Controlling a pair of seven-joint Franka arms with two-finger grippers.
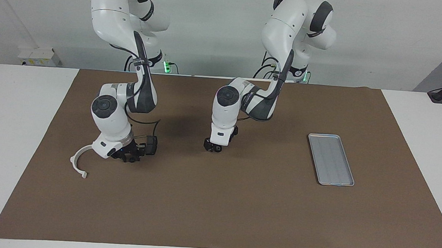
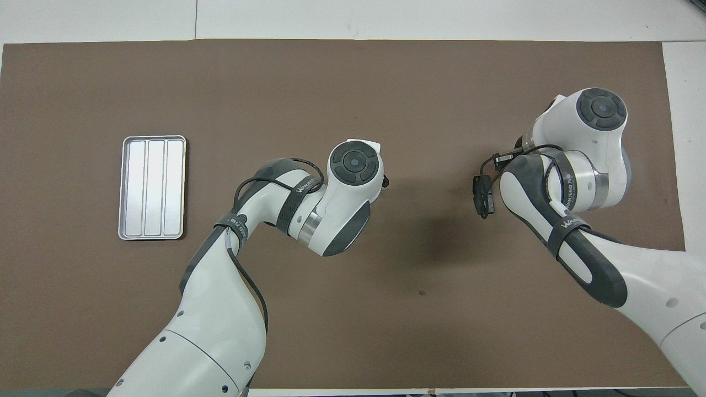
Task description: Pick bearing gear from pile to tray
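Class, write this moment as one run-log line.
left gripper open, down at black ring mid-mat | right gripper low beside white bracket | tray holds nothing

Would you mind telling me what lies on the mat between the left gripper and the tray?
Nothing: in the facing view only bare brown mat lies between the left gripper and the tray; the overhead view agrees.
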